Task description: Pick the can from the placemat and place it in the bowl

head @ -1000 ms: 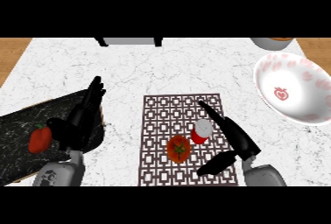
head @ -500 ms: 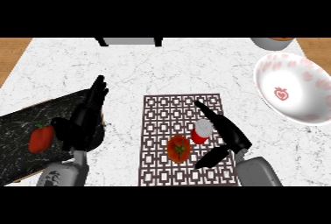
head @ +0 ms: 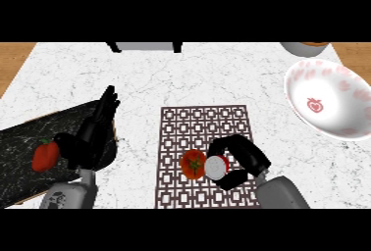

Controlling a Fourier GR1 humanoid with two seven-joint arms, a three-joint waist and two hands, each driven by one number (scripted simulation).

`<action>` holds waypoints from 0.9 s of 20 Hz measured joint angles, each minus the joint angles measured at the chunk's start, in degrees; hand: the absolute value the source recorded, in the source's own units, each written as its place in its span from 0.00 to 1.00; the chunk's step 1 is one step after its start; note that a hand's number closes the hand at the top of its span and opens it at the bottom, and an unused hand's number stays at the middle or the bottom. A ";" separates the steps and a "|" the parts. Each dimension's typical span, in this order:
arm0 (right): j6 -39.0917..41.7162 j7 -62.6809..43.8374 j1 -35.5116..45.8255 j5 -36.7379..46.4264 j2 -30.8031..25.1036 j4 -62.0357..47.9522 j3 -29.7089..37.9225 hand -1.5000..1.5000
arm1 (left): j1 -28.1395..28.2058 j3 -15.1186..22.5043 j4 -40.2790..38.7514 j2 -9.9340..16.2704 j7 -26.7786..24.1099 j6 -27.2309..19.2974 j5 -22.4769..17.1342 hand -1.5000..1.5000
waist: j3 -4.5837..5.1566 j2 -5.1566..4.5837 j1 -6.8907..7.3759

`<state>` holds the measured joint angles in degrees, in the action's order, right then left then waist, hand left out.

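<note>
A white marble desk [head: 181,78] filled the view from above, with strips of wooden floor [head: 14,56] showing past its far corners. A patterned brown placemat [head: 206,132] lay at the centre. On it, near the front, the can [head: 216,167] stood upright, its pale end facing up, just beside a round orange-red fruit [head: 193,163]. The right hand [head: 243,159] had its fingers curled round the can. The left hand [head: 98,127] rested with fingers straight and together over a black marbled board [head: 29,142], where a red vegetable [head: 45,156] lay. A white bowl [head: 326,105] with pink markings stood at the right, well apart from the can.
</note>
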<state>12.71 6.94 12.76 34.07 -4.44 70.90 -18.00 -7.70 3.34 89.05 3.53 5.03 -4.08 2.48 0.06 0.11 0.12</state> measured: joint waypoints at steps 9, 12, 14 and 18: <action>-6.22 -3.52 -3.10 -2.00 3.25 5.14 1.91 1.00 | -0.21 -0.79 0.88 0.10 1.31 0.32 0.36 0.50 | -0.07 -0.06 -0.16; -14.87 -9.16 -1.48 -4.32 3.85 6.82 5.29 1.00 | -0.82 -0.80 0.94 0.03 1.97 0.21 0.37 0.50 | -0.08 -0.05 -0.25; -20.59 -11.77 -0.20 -5.88 4.08 8.88 6.02 1.00 | 0.02 -0.61 1.47 0.24 1.67 0.65 0.29 0.50 | -0.08 0.01 -0.05; -31.05 -14.59 1.30 -3.90 4.30 13.37 3.36 1.00 | -0.09 -0.22 1.59 -0.46 2.15 -0.10 0.81 0.50 | -0.06 0.06 -0.07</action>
<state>-18.34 -7.65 14.06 30.17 -0.14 84.27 -14.64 -7.79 3.12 90.64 3.07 7.18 -4.18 3.29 0.00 0.17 0.05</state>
